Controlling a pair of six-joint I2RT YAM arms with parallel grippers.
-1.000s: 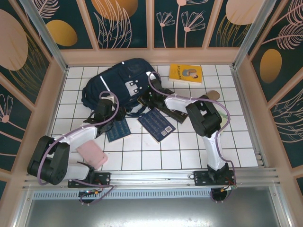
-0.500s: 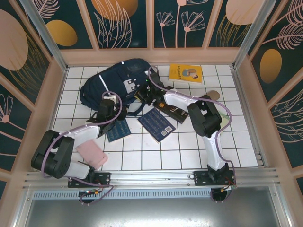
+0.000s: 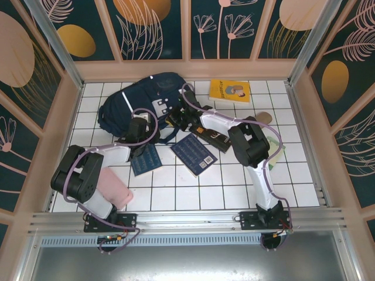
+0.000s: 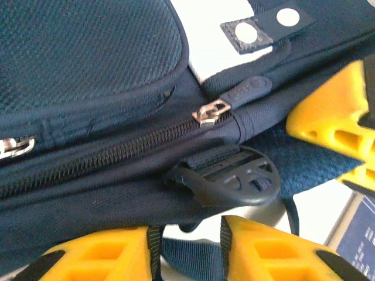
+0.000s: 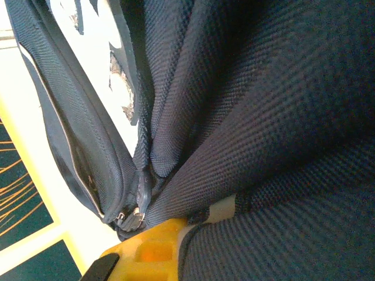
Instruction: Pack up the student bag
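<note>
Left claw has just reached the student bag, jaws ajar, grip unclear, zipper pull just ahead for opening, while right claw stays clamped on it.

White tiled bench. Yellow book at far side, lying flat. Blue book at centre, small blue book to its left, apart. Dark book touching blue book's far corner. Pink pouch at near left. Tan disc at right.

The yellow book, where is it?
From above, the flat yellow paper book lies on the white tiles near the back wall, just right of the big navy-blue fabric backpack.
</note>
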